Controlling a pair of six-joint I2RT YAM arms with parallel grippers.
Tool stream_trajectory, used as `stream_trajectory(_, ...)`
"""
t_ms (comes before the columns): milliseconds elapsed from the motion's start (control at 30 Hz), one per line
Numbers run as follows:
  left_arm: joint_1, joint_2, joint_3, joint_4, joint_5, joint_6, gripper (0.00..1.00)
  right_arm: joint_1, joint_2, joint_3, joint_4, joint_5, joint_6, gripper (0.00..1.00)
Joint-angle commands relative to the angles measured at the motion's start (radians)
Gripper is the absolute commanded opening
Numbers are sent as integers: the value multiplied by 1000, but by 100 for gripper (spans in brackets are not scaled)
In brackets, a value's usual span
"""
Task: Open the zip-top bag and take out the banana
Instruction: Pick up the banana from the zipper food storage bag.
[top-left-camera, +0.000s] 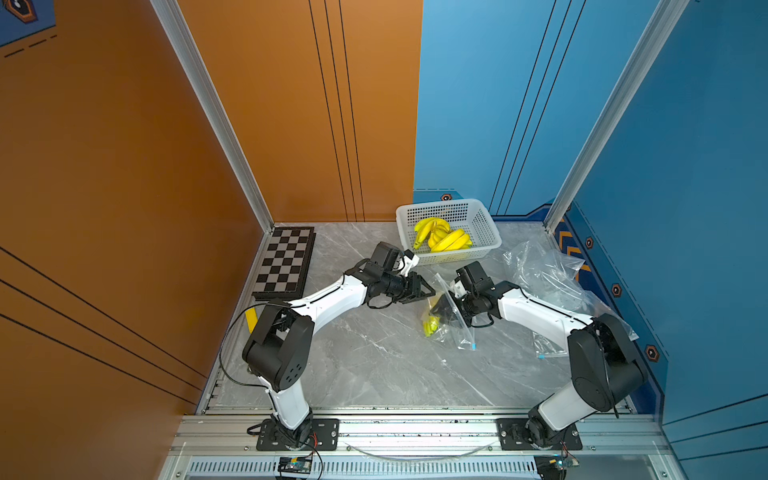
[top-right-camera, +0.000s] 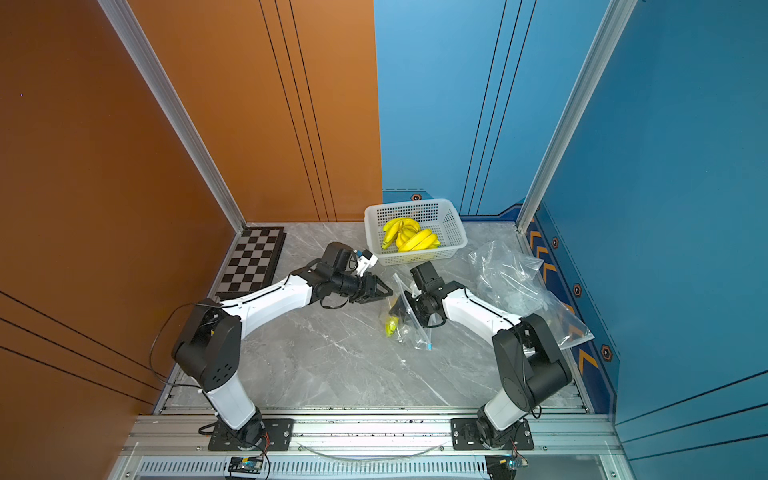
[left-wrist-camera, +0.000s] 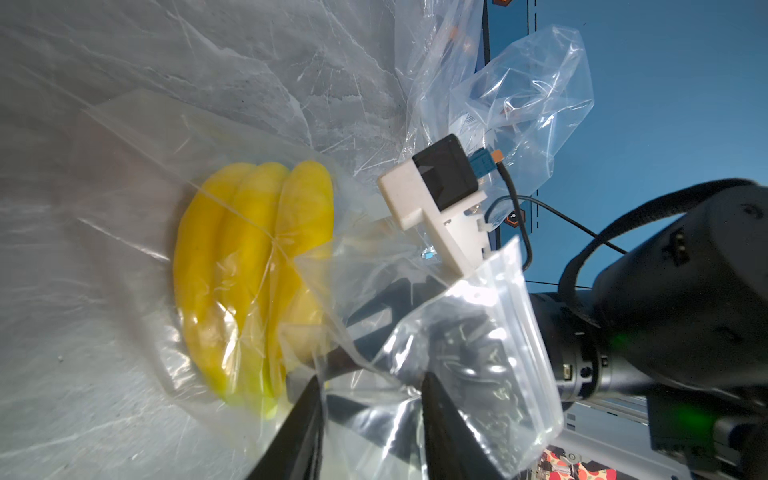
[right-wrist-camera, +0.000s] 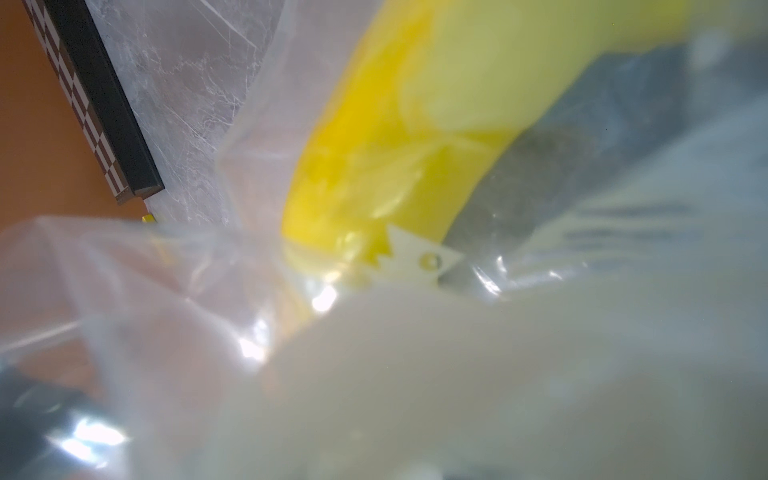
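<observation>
Clear zip-top bag (top-left-camera: 462, 332) on marble table (top-left-camera: 365, 357), banana (top-left-camera: 431, 325) inside. Right gripper (top-left-camera: 439, 309) reaches through mouth, banana just ahead; finger spread cannot be told. Left gripper (left-wrist-camera: 372, 378) jaws apart astride bag lip. Right arm nearer.

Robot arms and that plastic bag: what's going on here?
Two arms work on a clear zip-top bag holding a banana bunch. The left gripper has the bag's edge between its fingers; the right gripper reaches into its mouth toward the fruit, which is not out yet. More bananas lie in the white basket.
</observation>
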Motion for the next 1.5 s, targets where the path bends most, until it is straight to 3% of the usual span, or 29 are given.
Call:
stream_trajectory(0,-4,72,83,-113,56,43,0,-7,-23,-23,23,-8,-6,49)
stream_trajectory(67,11,150,124,-133,165,1,0,-7,-23,-28,36,-12,0,49)
stream_trajectory(100,7,157,126,-133,165,7,0,-6,-22,-30,39,-14,1,49)
stream_trajectory(333,-4,84,119,-148,40,64,0,-10,-43,-44,38,-1,7,50)
stream_trajectory(433,4,48,156,-231,-11,116,0,-17,-61,-59,36,16,11,64)
stream_trajectory(633,-10,7,192,-286,-44,129,0,-29,-65,-64,36,34,16,70)
stream_trajectory(933,-28,-33,174,-287,-61,110,0,-27,-19,-55,0,67,19,67)
stream_trajectory(1233,-10,-31,135,-288,-56,104,0,40,91,55,24,80,22,64)
stream_trajectory(1367,12,-41,127,-288,-49,105,0,50,114,68,24,93,32,58)
stream_trajectory(1467,32,-49,118,-288,-42,105,0,48,103,76,18,107,32,42)
